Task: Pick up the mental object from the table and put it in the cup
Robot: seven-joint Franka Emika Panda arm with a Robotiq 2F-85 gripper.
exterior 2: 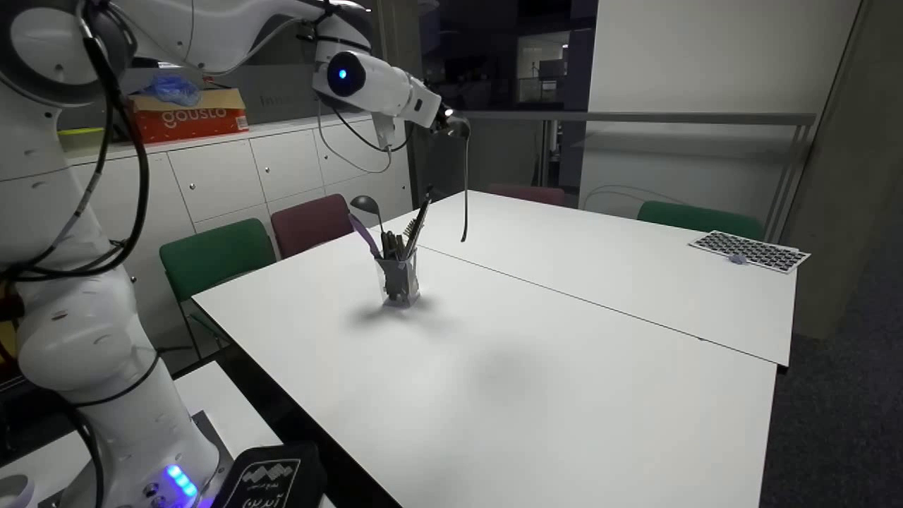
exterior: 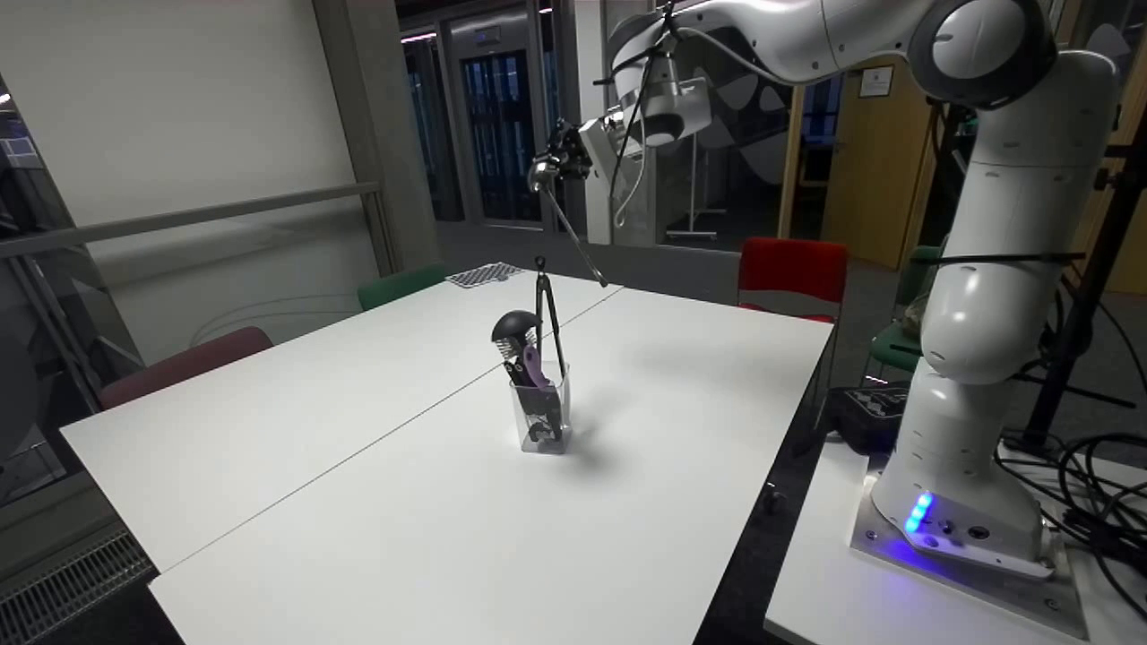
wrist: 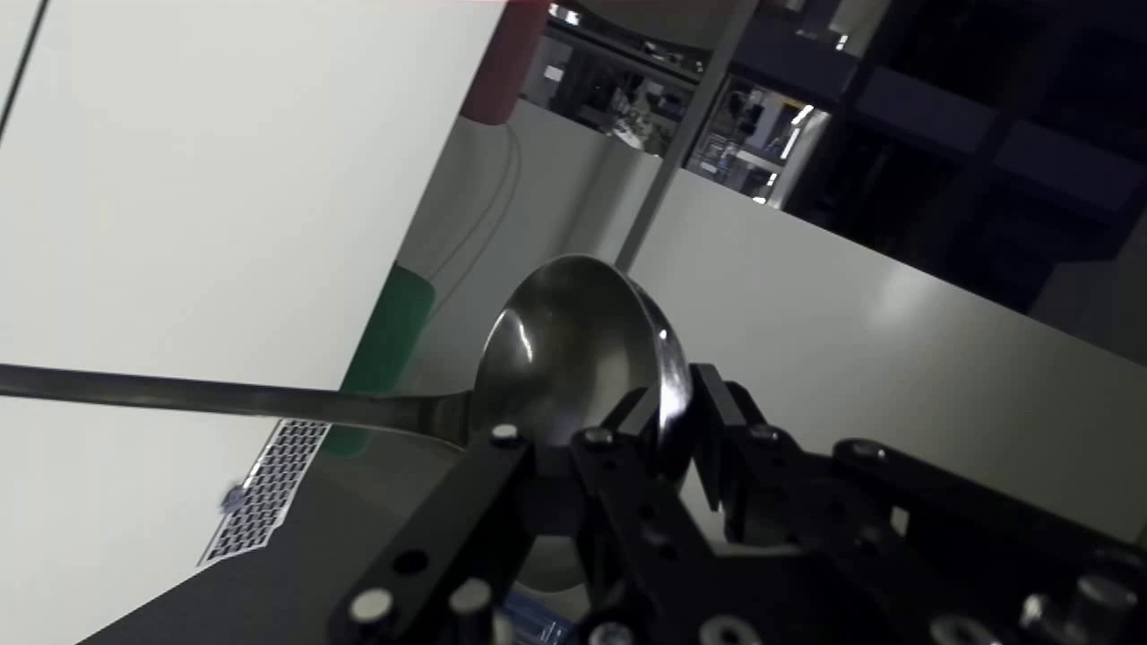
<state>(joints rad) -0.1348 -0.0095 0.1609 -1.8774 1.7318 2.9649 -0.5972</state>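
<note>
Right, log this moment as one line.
gripper: shut on metal ladle by bowl rim | ladle: handle down, off table | cup: upright on table, holding other utensils | placing: not done

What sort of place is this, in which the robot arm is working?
Probably a meeting room in an office or university, though I cannot be certain. It has a large, flat white table, a red-backed chair with thin legs, and low white cabinets with small knobs.

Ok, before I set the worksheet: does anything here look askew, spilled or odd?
One thing: the shiny grey metal ladle hangs in mid-air, black jaws pinching its bowl, handle down. Ladles are usually held by the handle. No spill shows.
</note>
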